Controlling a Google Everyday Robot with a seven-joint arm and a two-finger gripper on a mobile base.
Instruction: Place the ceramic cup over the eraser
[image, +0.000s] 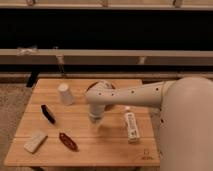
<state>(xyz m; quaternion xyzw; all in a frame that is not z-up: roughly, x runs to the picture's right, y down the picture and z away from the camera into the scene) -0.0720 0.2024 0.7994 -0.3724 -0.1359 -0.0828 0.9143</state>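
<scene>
The ceramic cup is small, white and tapered, standing upside down on the wooden table at the back left. The eraser, a slim black bar, lies in front of and left of the cup, apart from it. My gripper hangs at the end of the white arm over the middle of the table, right of both the cup and the eraser, touching neither.
A whitish rectangular block and a reddish-brown oval object lie at the front left. A white labelled bottle lies at the right. An orange bowl sits behind the arm.
</scene>
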